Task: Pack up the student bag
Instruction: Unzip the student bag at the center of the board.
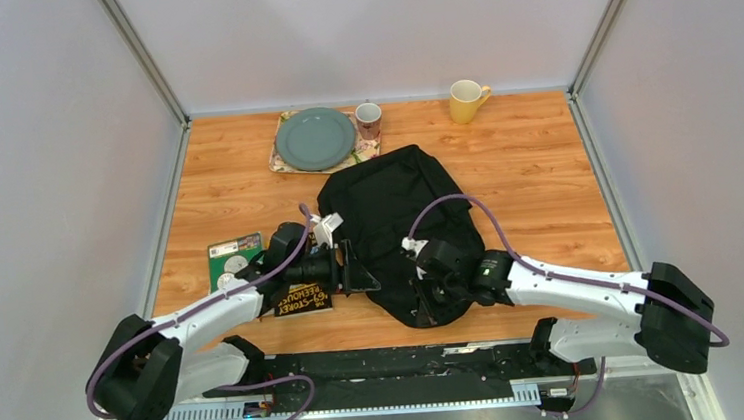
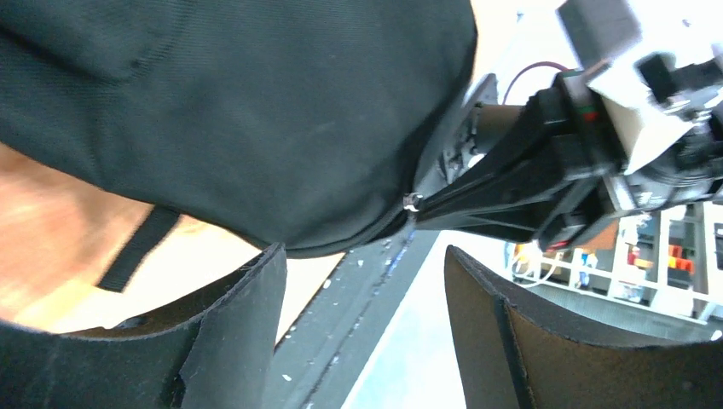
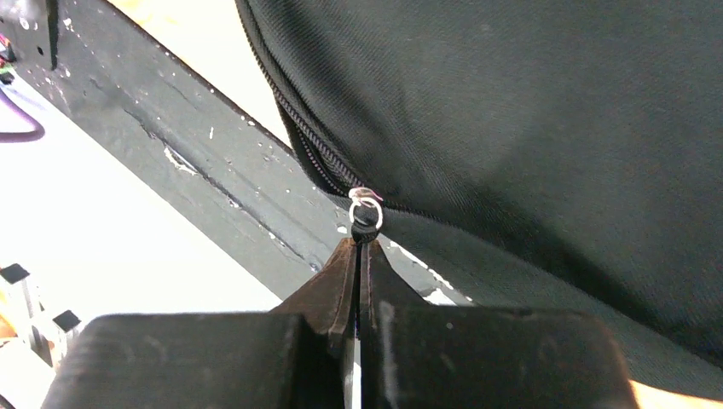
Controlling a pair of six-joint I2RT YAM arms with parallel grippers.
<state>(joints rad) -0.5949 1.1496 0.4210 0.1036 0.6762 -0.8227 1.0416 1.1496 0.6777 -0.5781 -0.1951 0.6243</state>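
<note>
From above, my left arm (image 1: 245, 300) covers part of a dark book (image 1: 303, 300) and a green packet (image 1: 234, 259). The print on the packet is too small to read. My right gripper (image 3: 358, 243) hides the tab of the zip pull (image 3: 365, 209). The student bag (image 3: 546, 128) runs off the top and right edges there, and the tabletop (image 2: 51, 230) under my left wrist is blurred.
</note>
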